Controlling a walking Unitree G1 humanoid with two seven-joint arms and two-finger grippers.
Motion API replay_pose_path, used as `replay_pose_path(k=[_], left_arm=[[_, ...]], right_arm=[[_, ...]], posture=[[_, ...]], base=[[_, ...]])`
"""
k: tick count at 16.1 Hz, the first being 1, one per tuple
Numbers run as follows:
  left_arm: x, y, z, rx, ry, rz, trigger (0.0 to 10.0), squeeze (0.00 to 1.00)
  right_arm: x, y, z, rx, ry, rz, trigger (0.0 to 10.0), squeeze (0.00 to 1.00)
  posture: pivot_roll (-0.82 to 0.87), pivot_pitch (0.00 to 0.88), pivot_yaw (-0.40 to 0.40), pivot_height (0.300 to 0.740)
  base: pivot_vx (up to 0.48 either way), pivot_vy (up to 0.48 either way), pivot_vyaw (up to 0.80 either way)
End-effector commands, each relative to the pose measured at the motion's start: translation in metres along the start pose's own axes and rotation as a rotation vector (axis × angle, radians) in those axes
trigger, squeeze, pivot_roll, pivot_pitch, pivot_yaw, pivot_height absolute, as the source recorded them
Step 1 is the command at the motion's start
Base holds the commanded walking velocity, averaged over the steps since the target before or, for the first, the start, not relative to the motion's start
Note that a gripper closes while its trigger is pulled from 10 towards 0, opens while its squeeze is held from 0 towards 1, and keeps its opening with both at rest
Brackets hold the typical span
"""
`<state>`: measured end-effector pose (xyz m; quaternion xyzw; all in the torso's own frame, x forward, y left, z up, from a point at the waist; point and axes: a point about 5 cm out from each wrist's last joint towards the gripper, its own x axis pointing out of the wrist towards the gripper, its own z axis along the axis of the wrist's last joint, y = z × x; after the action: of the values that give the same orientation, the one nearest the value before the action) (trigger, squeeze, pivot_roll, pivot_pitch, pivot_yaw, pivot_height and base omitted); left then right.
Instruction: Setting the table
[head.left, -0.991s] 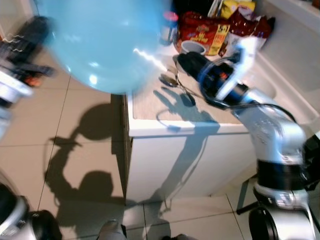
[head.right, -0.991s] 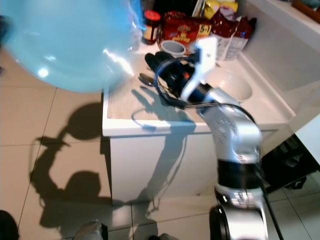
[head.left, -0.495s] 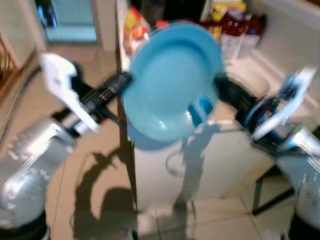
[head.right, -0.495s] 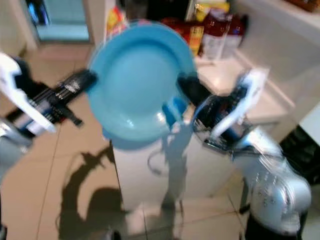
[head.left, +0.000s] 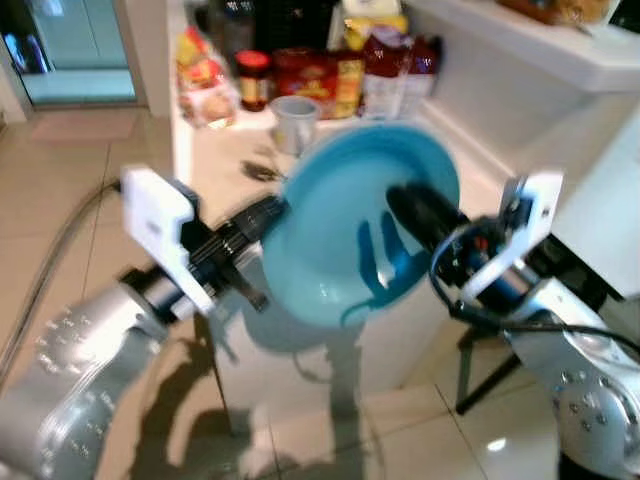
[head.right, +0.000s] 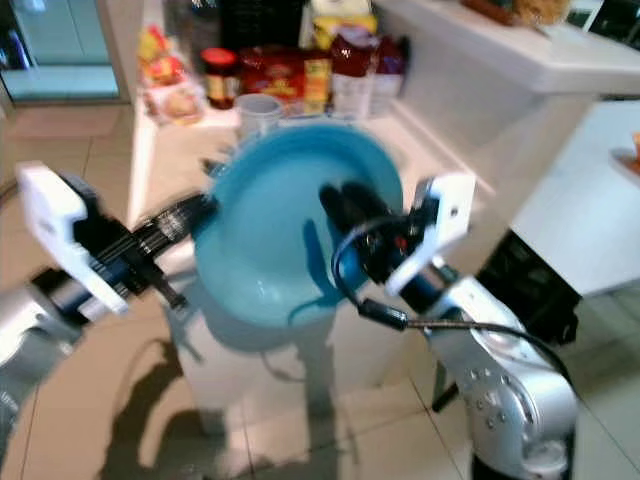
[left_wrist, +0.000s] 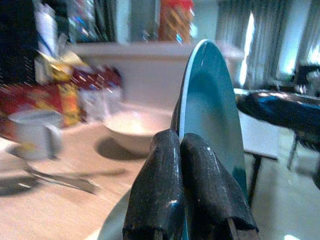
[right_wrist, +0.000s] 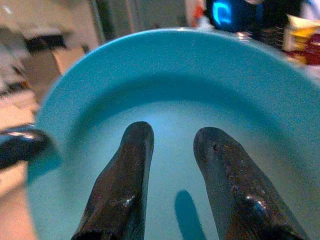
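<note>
A round blue plate hangs tilted on edge in front of the white counter. My left gripper is shut on its left rim; in the left wrist view the two fingers pinch the plate's edge. My right gripper points at the plate's hollow face from the right. Its fingers stand apart over the blue surface, with nothing between them.
The counter carries a white cup, a red-lidded jar, red food packs, a spoon and a white bowl. A white table stands at the right. Tiled floor lies at the left.
The view has swung round. The plate has come down from close to the camera to chest height, and the right gripper has stayed at about the same height and now faces the plate.
</note>
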<state>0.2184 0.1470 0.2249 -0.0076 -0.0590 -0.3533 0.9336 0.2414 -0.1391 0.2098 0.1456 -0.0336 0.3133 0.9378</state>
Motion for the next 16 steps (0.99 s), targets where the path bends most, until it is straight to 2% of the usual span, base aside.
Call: replay_pose_path(k=[1, 5, 7, 8, 9, 11, 13, 16], left_arm=[[-0.004, -0.001, 0.008, 0.06, -0.032, 0.016, 10.0, 0.0], [-0.007, 0.003, -0.003, 0.059, -0.013, 0.118, 10.0, 0.0], [0.001, 0.018, -0.02, 0.086, 0.016, 0.286, 10.0, 0.0], [0.006, 0.026, -0.035, 0.09, 0.028, 0.371, 10.0, 0.0], [0.007, 0.029, -0.049, 0.084, 0.077, 0.411, 10.0, 0.0], [0.008, 0.027, -0.059, 0.089, 0.113, 0.412, 10.0, 0.0], [0.01, 0.019, -0.061, 0.104, 0.114, 0.352, 10.0, 0.0], [0.013, 0.016, -0.062, 0.115, 0.092, 0.384, 10.0, 0.0]], right_arm=[[0.0, -0.001, 0.005, -0.029, -0.023, 0.012, 10.0, 0.0], [-0.005, -0.002, -0.001, -0.043, 0.002, 0.032, 10.0, 0.0], [-0.004, -0.009, -0.014, -0.061, 0.031, -0.059, 10.0, 0.0], [-0.004, -0.013, -0.026, -0.09, 0.053, -0.13, 10.0, 0.0], [-0.005, -0.015, -0.035, -0.078, 0.073, -0.173, 10.0, 0.0], [-0.008, -0.018, -0.044, -0.026, 0.084, -0.227, 10.0, 0.0], [-0.01, -0.019, -0.048, -0.035, 0.091, -0.233, 10.0, 0.0], [-0.009, -0.025, -0.052, -0.042, 0.082, -0.258, 10.0, 0.0]], posture=[[0.06, 0.005, -0.088, 0.74], [0.06, 0.007, -0.09, 0.74], [0.05, 0.004, -0.069, 0.74], [0.04, 0.001, -0.058, 0.74], [0.03, 0.002, -0.049, 0.74], [0.02, 0.005, -0.038, 0.74], [0.03, 0.01, -0.036, 0.74], [0.04, 0.008, -0.043, 0.74]], base=[[0.0, -0.48, 0.0], [0.0, -0.48, 0.0], [0.0, -0.48, 0.0], [0.0, -0.48, 0.0], [0.0, -0.48, 0.0], [0.0, -0.48, 0.25], [0.0, -0.48, 0.8], [0.0, -0.48, 0.8]])
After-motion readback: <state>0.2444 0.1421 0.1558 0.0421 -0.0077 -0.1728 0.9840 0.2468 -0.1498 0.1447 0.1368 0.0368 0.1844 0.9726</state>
